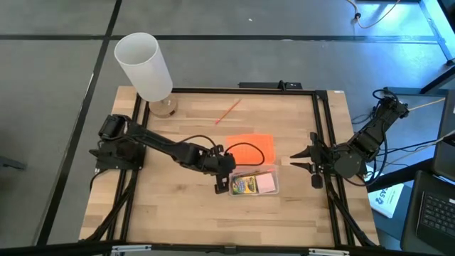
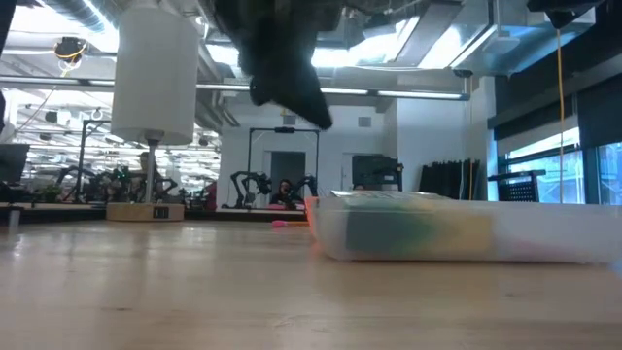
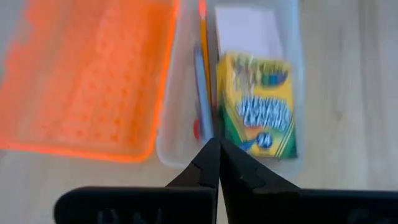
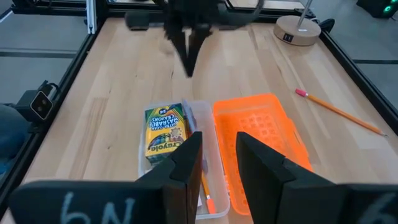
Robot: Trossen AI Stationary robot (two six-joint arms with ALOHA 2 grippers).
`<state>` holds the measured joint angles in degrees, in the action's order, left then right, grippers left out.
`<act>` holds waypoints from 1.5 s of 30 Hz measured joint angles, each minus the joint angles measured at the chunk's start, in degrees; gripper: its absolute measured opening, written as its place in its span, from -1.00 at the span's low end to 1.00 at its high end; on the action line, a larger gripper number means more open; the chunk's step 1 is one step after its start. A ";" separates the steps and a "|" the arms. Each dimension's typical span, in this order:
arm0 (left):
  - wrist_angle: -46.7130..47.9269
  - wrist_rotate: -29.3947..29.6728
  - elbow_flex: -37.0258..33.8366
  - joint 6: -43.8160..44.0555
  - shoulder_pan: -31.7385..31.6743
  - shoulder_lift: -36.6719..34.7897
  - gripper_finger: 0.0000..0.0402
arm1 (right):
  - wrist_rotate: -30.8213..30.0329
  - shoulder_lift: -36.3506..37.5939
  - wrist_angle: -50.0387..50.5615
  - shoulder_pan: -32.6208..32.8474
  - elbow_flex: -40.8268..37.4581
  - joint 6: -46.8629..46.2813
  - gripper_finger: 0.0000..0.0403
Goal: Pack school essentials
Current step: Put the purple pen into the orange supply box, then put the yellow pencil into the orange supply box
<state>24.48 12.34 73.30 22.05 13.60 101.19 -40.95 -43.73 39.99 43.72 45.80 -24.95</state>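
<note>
The left hand (image 1: 222, 186) hovers with fingers pressed together, empty, just short of the box's (image 1: 271, 172) end, where crayons (image 3: 258, 106) and pen (image 3: 200, 78) already lie. One pencil (image 1: 228, 111) remains far beyond it, slanting diagonally across the surface; grip it mid-shaft, fingers across its length. The right hand (image 1: 315, 168) waits part-open.

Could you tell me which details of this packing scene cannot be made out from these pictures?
- Scissors: not discernible in any view.
- Sticky-note pad: crayon box hides its near end in left wrist view; only a pale blur in the clear box from above.
- Pen: blurred against the box wall.
- Left claw: shut, and it hides the box's near corner.
- Crayon box: low view shows only a smear through plastic.
</note>
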 joint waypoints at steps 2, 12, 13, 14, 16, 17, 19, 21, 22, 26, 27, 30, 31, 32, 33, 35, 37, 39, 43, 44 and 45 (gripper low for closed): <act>0.47 -0.34 -0.02 -0.06 -0.02 1.25 -0.98 | 0.02 0.00 0.29 0.02 0.00 0.07 -0.50; 0.83 0.82 -0.04 -0.23 -0.52 0.01 -0.98 | 0.04 -0.04 0.40 0.01 0.00 -0.02 -0.50; 1.10 1.02 -0.02 -0.21 -0.86 -0.35 -0.98 | 0.04 -0.04 0.40 0.02 0.00 -0.02 -0.50; 2.09 1.46 -0.02 -0.18 -1.27 -0.70 -0.99 | 0.08 -0.04 0.41 0.00 0.00 -0.02 -0.50; 3.15 2.14 -0.02 0.16 -2.47 -1.49 -1.00 | 0.91 -0.04 0.37 0.00 0.00 -0.02 -0.50; 4.52 2.20 -0.02 0.31 -3.19 -2.06 -0.99 | 1.46 -0.04 0.35 0.01 0.00 -0.04 -0.50; 5.80 2.16 -0.02 1.25 -5.13 -3.33 -0.99 | 2.19 0.00 0.17 0.02 0.00 -0.04 -0.50; 8.28 2.08 -0.02 1.53 -7.62 -4.27 -1.00 | 2.96 -0.04 0.18 0.02 0.00 -0.04 -0.50; 9.19 2.10 -0.04 1.41 -8.96 -4.69 -1.00 | 3.32 -0.04 0.09 0.01 0.00 -0.04 -0.50; 11.77 1.87 -0.04 1.03 -14.34 -6.38 -0.98 | 3.63 -0.02 -0.06 0.00 0.00 -0.22 -0.50; 11.98 1.55 -0.02 0.06 -15.63 -6.55 -0.98 | 4.05 -0.02 -0.20 0.00 0.00 -0.34 -0.50; 12.92 -0.38 -0.03 -3.29 -19.30 -6.74 -0.97 | 5.09 0.00 -0.18 0.02 0.00 -0.17 -0.50; 12.97 -1.64 -0.03 -4.98 -20.62 -6.74 -0.97 | 5.09 -0.01 -0.01 0.02 0.00 -0.23 -0.50; 13.23 -2.80 -0.02 -6.80 -21.67 -6.74 -0.97 | 5.09 -0.03 0.17 0.01 0.00 -0.27 -0.50; 13.39 -3.30 -0.04 -7.95 -22.63 -6.74 -0.97 | 5.14 -0.01 0.16 0.01 0.00 -0.36 -0.50; 13.43 -3.54 -0.04 -8.71 -24.44 -6.74 -0.97 | 5.94 -0.02 0.06 0.00 0.00 -0.41 -0.50; 13.94 -3.65 -0.04 -8.75 -26.01 -6.74 -0.96 | 6.93 -0.02 0.04 0.02 0.00 -0.39 -0.50; 14.22 -3.78 -0.04 -9.56 -27.34 -6.74 -0.92 | 7.19 -0.02 0.04 0.02 0.00 -0.48 -0.50; 14.70 -6.11 -0.04 -12.12 -29.16 -6.74 -0.77 | 7.18 -0.02 0.04 0.02 0.00 -2.75 -0.50; 15.04 -6.41 -0.03 -12.18 -29.49 -6.74 -0.72 | 7.17 -0.02 0.04 0.02 0.00 -3.63 -0.50; 15.51 -6.41 -0.02 -12.33 -29.80 -6.74 -0.68 | 7.17 -0.02 0.04 0.01 0.00 -4.65 -0.50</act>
<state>39.99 5.93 73.27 9.72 -16.20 94.45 -33.78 -43.75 40.03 43.73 45.80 -29.60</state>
